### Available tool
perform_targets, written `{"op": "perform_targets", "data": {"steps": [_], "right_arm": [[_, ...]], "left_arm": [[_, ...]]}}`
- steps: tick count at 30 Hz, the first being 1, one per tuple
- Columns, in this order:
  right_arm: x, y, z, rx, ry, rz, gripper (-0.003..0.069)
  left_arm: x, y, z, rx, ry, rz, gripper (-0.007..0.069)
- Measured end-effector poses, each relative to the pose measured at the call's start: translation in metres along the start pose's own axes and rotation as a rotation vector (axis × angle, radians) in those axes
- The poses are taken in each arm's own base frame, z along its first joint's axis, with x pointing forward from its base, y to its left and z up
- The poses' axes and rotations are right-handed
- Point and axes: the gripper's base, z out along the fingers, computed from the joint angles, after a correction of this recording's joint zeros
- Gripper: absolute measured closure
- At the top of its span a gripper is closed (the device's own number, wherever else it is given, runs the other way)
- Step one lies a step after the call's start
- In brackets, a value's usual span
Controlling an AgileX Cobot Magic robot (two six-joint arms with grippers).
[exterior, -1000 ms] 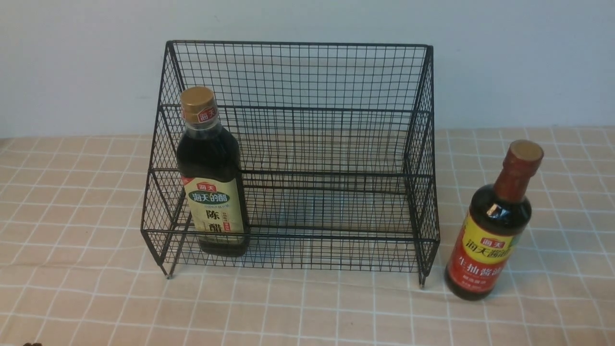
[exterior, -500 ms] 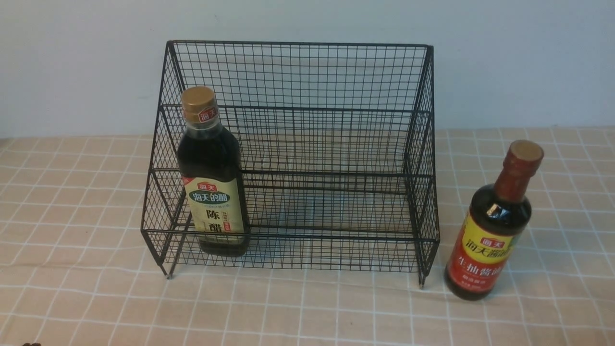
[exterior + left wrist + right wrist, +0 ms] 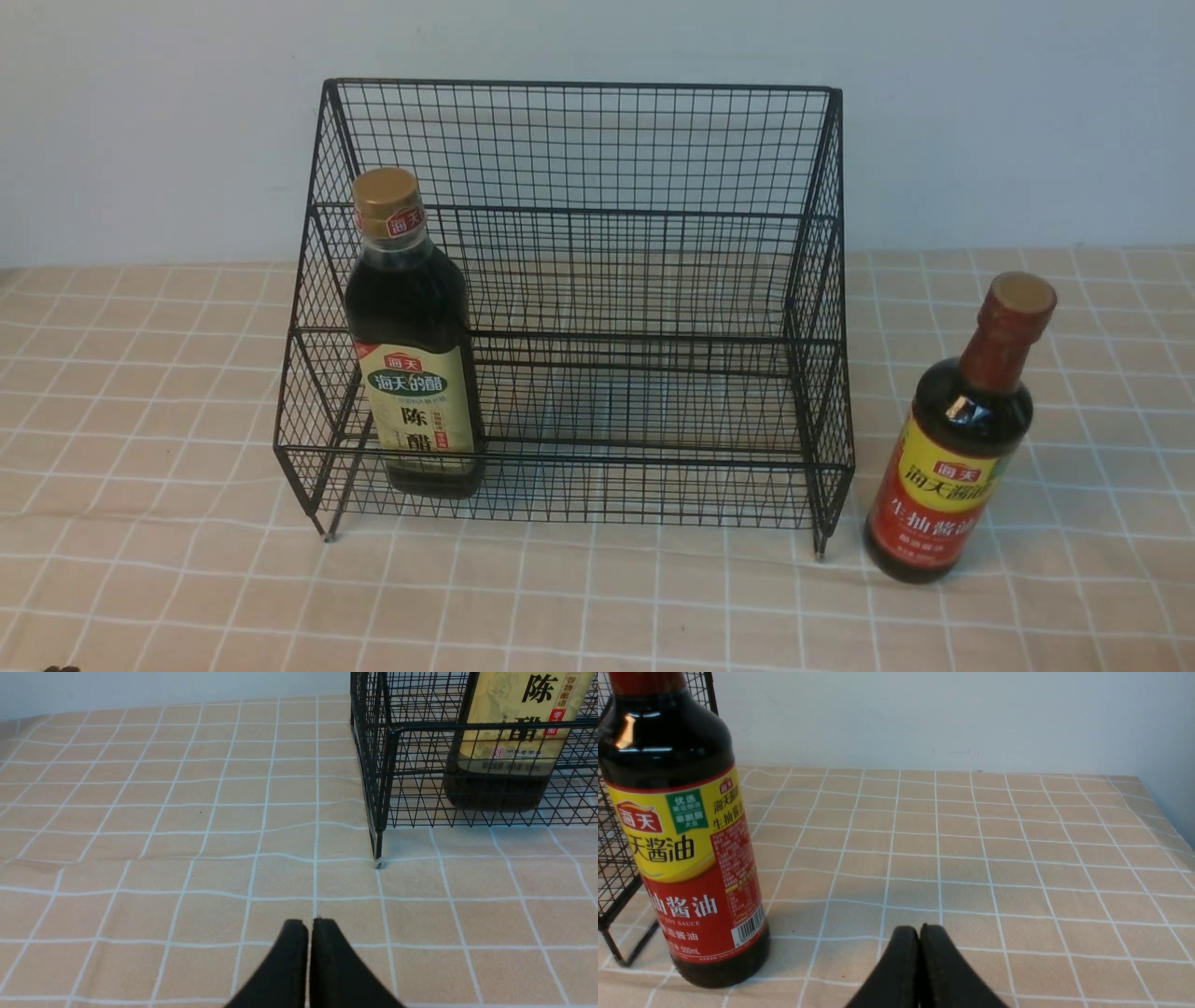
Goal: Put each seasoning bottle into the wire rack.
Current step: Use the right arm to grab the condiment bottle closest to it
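Observation:
The black wire rack [image 3: 579, 149] stands mid-table a little in front of the wall. The squarish gold-capped bottle [image 3: 411, 345] with a beige-green label stands upright in the rack's lower tier at its left end; its base shows in the left wrist view [image 3: 504, 742]. The round red-yellow labelled bottle [image 3: 962, 439] with a brown-red cap stands upright on the cloth just right of the rack, and shows in the right wrist view [image 3: 682, 840]. My left gripper [image 3: 308, 924] is shut and empty, low over the cloth near the rack's front left foot [image 3: 379, 862]. My right gripper [image 3: 919, 929] is shut and empty, beside the round bottle.
A beige checked tablecloth [image 3: 597, 607] covers the table. A pale wall [image 3: 1027, 112] stands behind the rack. The table's right edge shows in the right wrist view [image 3: 1171, 821].

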Motion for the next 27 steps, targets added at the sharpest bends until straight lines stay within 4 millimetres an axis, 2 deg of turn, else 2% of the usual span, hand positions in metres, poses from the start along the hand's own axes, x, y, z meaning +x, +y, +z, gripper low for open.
{"op": "perform_targets", "data": {"steps": [6,9,13,15,23,25,27], "right_arm": [[0.0,0.0,0.0,0.001,-0.004,-0.002,0.0673],[-0.008,0.0,0.0,0.0,-0.097,0.013,0.0673],[-0.03,-0.001,-0.005,-0.007,-0.347,0.102,0.0673],[-0.036,-0.001,-0.007,-0.012,-0.416,0.133,0.0673],[-0.041,-0.002,-0.01,-0.012,-0.488,0.126,0.0673],[-0.042,-0.002,-0.01,-0.022,-0.495,0.168,0.0673],[-0.044,-0.003,-0.012,-0.053,-0.522,0.308,0.0673]], "left_arm": [[0.0,0.0,0.0,0.0,0.0,0.0,0.0631],[0.0,0.0,0.0,0.0,0.0,0.0,0.0631],[0.0,0.0,0.0,0.0,0.0,0.0,0.0631],[0.0,0.0,0.0,0.0,0.0,0.0,0.0631],[0.0,0.0,0.0,0.0,0.0,0.0,0.0631],[0.0,0.0,0.0,0.0,0.0,0.0,0.0631],[0.0,0.0,0.0,0.0,0.0,0.0,0.0631]]}}
